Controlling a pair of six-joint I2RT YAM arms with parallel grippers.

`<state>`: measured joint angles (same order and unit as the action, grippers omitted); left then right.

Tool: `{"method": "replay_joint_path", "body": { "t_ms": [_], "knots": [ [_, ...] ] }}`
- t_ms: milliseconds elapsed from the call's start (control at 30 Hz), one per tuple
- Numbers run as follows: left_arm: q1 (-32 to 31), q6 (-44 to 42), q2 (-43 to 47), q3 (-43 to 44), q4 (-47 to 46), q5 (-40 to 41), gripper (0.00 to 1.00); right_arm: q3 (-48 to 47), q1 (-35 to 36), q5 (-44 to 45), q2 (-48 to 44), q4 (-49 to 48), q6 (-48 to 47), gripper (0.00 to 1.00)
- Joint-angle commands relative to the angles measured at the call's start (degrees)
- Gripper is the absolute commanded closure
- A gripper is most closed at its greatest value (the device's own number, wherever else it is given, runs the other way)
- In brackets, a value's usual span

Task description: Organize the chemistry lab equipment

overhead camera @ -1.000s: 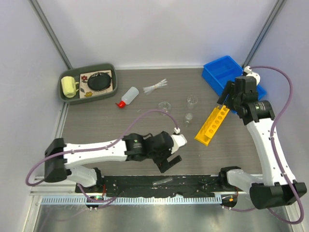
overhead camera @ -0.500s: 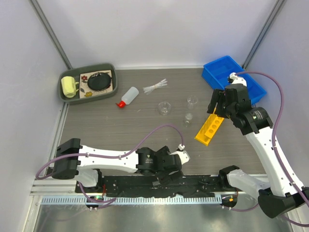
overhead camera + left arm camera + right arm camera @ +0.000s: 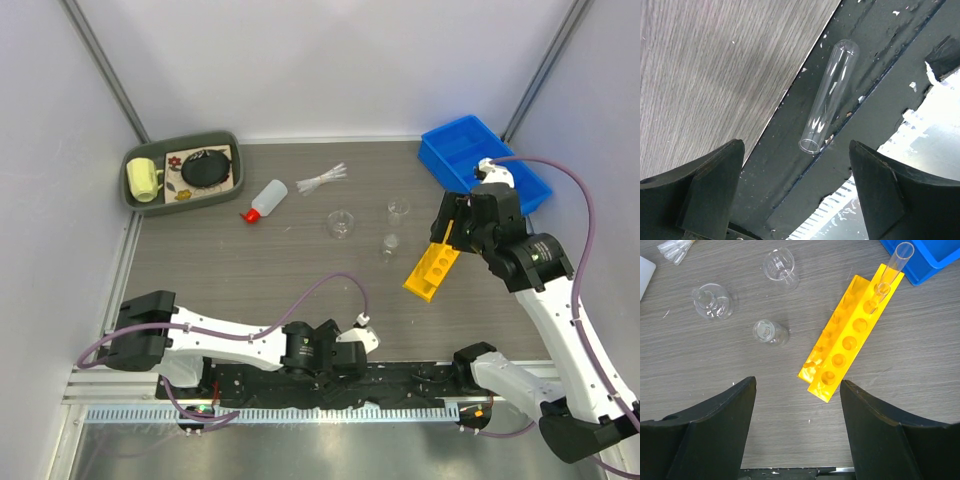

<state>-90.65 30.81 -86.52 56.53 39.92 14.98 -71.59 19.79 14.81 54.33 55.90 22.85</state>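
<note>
My left gripper [image 3: 796, 144] is wide and empty over a test tube [image 3: 827, 97] on the black near strip [image 3: 880, 60]; I barely see it from above. Right gripper [image 3: 797, 381] wide over yellow rack [image 3: 847, 342].

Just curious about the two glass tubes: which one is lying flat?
The test tube on the dark strip, below the left end effector, lies on its side. The other tube stands in an end hole of the yellow rack.

The beakers [image 3: 341, 222] sit left of the rack [image 3: 433, 268], with the squeeze bottle [image 3: 265, 197] farther left.
</note>
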Motion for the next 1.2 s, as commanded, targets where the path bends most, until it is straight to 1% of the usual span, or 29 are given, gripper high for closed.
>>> {"method": "replay_joint_path", "body": {
  "t_ms": [0, 300, 633, 800, 967, 1000, 1067, 1100, 1167],
  "knots": [
    [-0.14, 1.80, 0.92, -1.42, -3.09, 0.05, 0.12, 0.49, 0.60, -0.83, -0.80, -0.09, 0.88, 0.27],
    [-0.14, 2.59, 0.13, -4.41, -6.87, -2.15, 0.20, 1.72, 1.39, -0.83, -1.24, -0.18, 1.58, 0.27],
    [-0.23, 3.47, -0.75, -7.14, -10.65, -3.38, 0.24, 3.39, 2.44, -0.66, -1.50, -0.97, 2.37, 0.28],
    [-0.23, 3.73, -1.11, -8.80, -12.32, -3.73, 0.29, 4.00, 2.97, -0.31, -1.77, -1.05, 2.55, 0.28],
    [-0.23, 3.73, -1.81, -9.07, -13.55, -4.26, 0.40, 5.23, 3.59, -0.48, -2.38, -1.67, 3.25, 0.29],
    [-0.23, 3.65, -2.07, -8.99, -13.64, -4.43, 0.46, 5.41, 3.67, -0.48, -2.38, -1.67, 3.34, 0.29],
    [-0.23, 3.65, -2.25, -8.81, -13.82, -4.61, 0.51, 5.59, 3.94, -0.31, -2.56, -1.67, 3.43, 0.30],
    [-0.23, 3.47, -2.34, -8.81, -13.82, -4.70, 0.56, 5.76, 3.94, -0.31, -2.47, -1.67, 3.51, 0.30],
    [-0.23, 3.38, -2.51, -8.72, -13.90, -4.61, 0.61, 5.67, 4.03, -0.22, -2.47, -1.58, 3.60, 0.30]
  ]
}}
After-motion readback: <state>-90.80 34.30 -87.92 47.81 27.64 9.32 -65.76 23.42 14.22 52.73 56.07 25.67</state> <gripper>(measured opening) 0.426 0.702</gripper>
